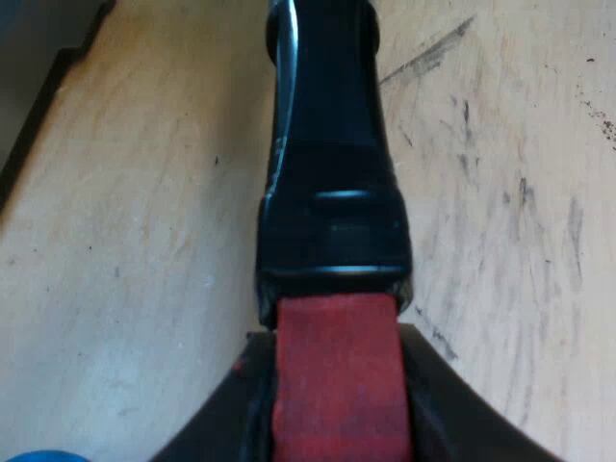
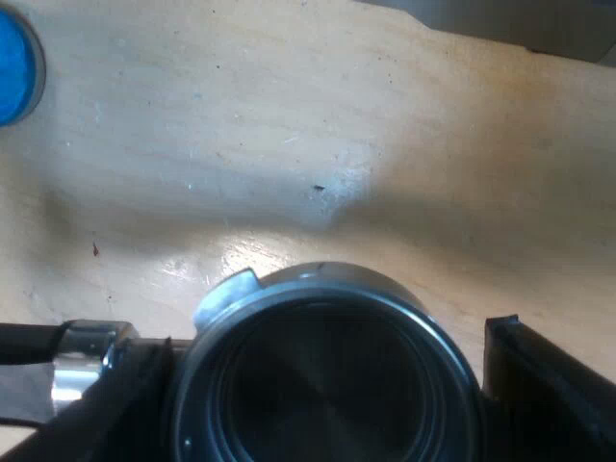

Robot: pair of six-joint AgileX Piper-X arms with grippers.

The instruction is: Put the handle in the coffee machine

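Red end [image 1: 337, 375] of the handle [image 1: 332, 192] is the weak point. My left gripper [image 1: 337, 409] holds the holder [image 2: 289, 289] at its very tip, so the metal basket [image 2: 322, 395] hangs on a long lever.

Judgement, first risk: under load the holder may droop or roll in the grip. The basket would then meet the machine crooked and fail to lock.

Second risk: my right gripper [image 2: 322, 342] sits about the same basket. If both arms move out of step, the holder gets wrenched or pulled free.

Third risk, minor: the blue tamper [image 2: 14, 67] stands near on the wooden table [image 1: 125, 241], and a low sweep could knock it.

Fingers, left: narrow and closed on the red end, with one black finger [image 1: 221, 433] at each side, in contact.

Right gripper: I cannot tell whether it clamps the basket or merely brackets it.

Holder location: over the table, apart from the tamper, by my reading not yet fitted into the machine.
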